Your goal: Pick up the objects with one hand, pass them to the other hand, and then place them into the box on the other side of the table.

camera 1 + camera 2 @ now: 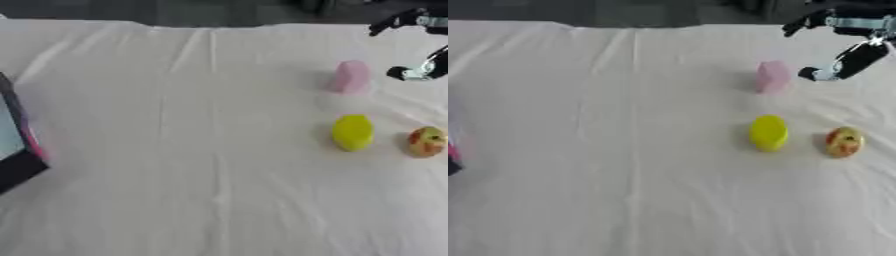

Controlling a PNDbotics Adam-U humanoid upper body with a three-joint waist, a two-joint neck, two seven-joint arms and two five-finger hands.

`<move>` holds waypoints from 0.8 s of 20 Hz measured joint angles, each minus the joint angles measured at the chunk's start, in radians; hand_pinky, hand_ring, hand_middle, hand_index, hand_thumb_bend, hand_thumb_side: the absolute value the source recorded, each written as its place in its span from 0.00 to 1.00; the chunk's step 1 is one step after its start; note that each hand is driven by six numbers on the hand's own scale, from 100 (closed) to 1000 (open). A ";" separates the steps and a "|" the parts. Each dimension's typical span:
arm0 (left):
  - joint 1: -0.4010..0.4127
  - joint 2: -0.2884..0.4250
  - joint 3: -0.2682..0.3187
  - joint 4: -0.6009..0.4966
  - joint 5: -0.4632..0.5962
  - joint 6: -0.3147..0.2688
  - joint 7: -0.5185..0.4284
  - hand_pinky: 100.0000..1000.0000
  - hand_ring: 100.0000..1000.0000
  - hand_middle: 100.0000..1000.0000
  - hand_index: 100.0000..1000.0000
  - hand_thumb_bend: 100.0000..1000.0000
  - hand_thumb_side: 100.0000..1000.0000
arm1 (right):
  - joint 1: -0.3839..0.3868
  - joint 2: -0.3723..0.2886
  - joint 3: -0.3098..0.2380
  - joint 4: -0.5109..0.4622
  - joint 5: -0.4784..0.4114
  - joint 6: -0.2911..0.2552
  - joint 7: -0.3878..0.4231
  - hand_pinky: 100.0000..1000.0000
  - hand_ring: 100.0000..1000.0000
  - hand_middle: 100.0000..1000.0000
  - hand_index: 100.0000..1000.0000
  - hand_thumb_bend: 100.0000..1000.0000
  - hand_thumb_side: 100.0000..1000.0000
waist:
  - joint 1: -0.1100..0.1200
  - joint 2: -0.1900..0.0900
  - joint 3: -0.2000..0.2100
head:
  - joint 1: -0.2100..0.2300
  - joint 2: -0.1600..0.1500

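Observation:
A pink block (773,77) stands on the white cloth at the right rear. In front of it lie a yellow rounded object (768,132) and, further right, a red-and-yellow apple-like fruit (843,142). My right hand (846,52) hangs at the top right, just right of the pink block and apart from it, with its fingers spread and nothing in them. The box (16,145) sits at the left edge, dark with a pink trim, only partly in view. My left hand does not show.
A white creased cloth (192,150) covers the whole table. The dark floor beyond the table runs along the top.

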 measured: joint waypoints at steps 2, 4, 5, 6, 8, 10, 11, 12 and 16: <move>0.000 0.000 0.000 0.000 0.000 0.001 -0.001 0.86 0.85 0.93 0.86 0.30 0.67 | -0.005 0.006 -0.002 0.014 0.025 -0.007 -0.007 0.99 1.00 0.86 0.98 0.29 0.24 | 0.000 0.005 0.004 | -0.006 -0.004; -0.003 0.000 -0.002 0.000 0.000 0.002 -0.003 0.86 0.85 0.93 0.86 0.30 0.67 | -0.013 0.012 -0.003 0.031 0.051 -0.012 -0.014 1.00 1.00 0.86 0.98 0.29 0.23 | 0.000 0.008 0.008 | -0.009 -0.009; -0.006 0.000 -0.003 0.000 0.000 0.002 -0.003 0.86 0.85 0.93 0.86 0.30 0.67 | -0.018 0.016 -0.003 0.040 0.064 -0.014 -0.018 1.00 1.00 0.86 0.98 0.30 0.23 | -0.001 0.010 0.010 | -0.010 -0.009; -0.008 0.000 -0.004 0.000 0.000 0.002 -0.003 0.86 0.85 0.93 0.86 0.30 0.67 | -0.020 0.019 -0.004 0.048 0.075 -0.016 -0.023 1.00 1.00 0.86 0.98 0.30 0.23 | -0.001 0.012 0.012 | -0.010 -0.012; -0.011 0.000 -0.006 0.000 0.000 0.002 -0.004 0.86 0.85 0.93 0.86 0.30 0.67 | -0.025 0.026 -0.004 0.063 0.091 -0.021 -0.031 1.00 1.00 0.86 0.98 0.30 0.23 | -0.001 0.016 0.017 | -0.013 -0.019; -0.014 0.000 -0.006 0.000 0.000 0.002 -0.004 0.86 0.85 0.93 0.86 0.30 0.68 | -0.028 0.033 -0.004 0.073 0.103 -0.025 -0.036 1.00 1.00 0.86 0.98 0.30 0.24 | -0.003 0.019 0.023 | -0.014 -0.026; -0.015 0.000 -0.006 0.000 0.000 0.002 -0.004 0.86 0.85 0.93 0.86 0.30 0.68 | -0.029 0.034 -0.004 0.077 0.109 -0.026 -0.039 1.00 1.00 0.86 0.98 0.31 0.25 | -0.005 0.021 0.025 | -0.014 -0.026; -0.016 0.000 -0.006 0.000 0.000 0.002 -0.004 0.86 0.85 0.93 0.86 0.30 0.68 | -0.032 0.035 -0.005 0.081 0.114 -0.026 -0.043 1.00 1.00 0.86 0.98 0.32 0.25 | -0.006 0.023 0.027 | -0.015 -0.027; -0.017 0.000 -0.006 0.000 0.000 0.002 -0.004 0.86 0.85 0.93 0.86 0.29 0.68 | -0.036 0.041 -0.006 0.089 0.140 -0.024 -0.070 1.00 1.00 0.87 0.98 0.33 0.27 | -0.006 0.032 0.037 | -0.021 -0.035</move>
